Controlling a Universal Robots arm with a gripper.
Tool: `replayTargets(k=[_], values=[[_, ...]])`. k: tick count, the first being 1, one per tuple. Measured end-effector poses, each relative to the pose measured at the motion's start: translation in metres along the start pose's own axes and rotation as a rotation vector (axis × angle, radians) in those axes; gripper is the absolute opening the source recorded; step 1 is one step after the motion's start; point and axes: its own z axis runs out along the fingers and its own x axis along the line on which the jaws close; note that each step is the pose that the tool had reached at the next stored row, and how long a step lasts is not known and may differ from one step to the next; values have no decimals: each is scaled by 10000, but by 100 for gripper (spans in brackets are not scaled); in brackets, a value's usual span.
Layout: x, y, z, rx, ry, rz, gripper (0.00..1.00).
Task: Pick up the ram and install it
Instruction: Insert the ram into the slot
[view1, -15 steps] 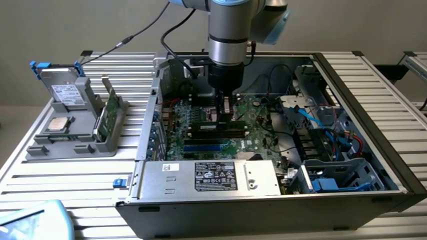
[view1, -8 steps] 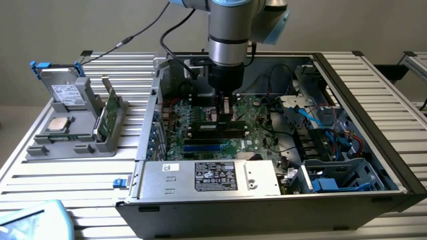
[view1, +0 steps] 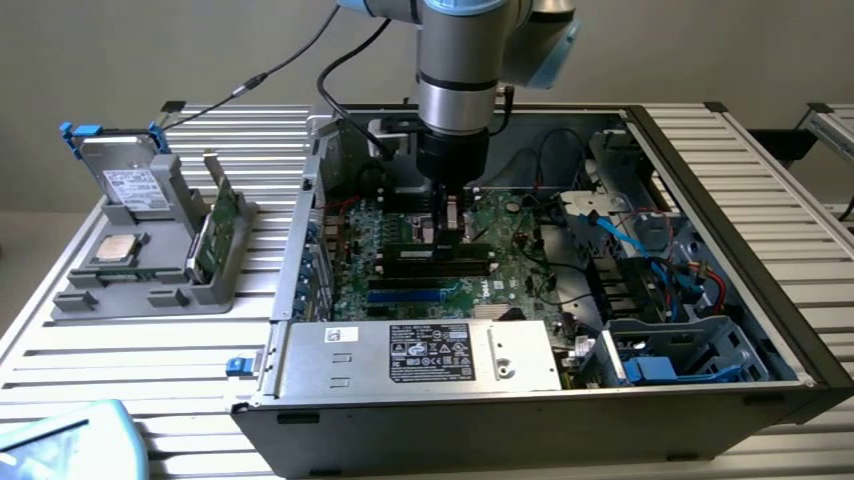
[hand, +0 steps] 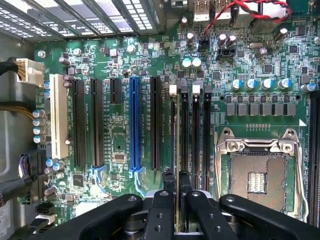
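The ram (hand: 175, 135) shows edge-on as a thin dark green strip. It runs along the first memory slot beside the black expansion slots, and its far end reaches a white latch (hand: 173, 89). My gripper (hand: 177, 185) is shut on its middle, with the two black fingers (hand: 169, 181) pressed against either side. I cannot tell whether the stick is seated in the slot or just above it. In the exterior view my gripper (view1: 450, 228) hangs straight down over the memory slots (view1: 430, 258) in the middle of the motherboard (view1: 400, 290).
Three more black memory slots (hand: 196, 135) and the open processor socket (hand: 257, 175) lie beside the ram. The open case holds a power supply (view1: 414, 355) and blue cables (view1: 641, 240). A grey holder (view1: 147, 270) at the exterior view's left carries a green card (view1: 220, 235), a silver processor (view1: 118, 247) and a drive (view1: 127, 185).
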Motion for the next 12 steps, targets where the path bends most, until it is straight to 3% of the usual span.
replayTargets(k=[7, 12], values=[[-1, 0, 11, 1, -9, 0, 15], [5, -4, 37, 1, -48, -1, 15]])
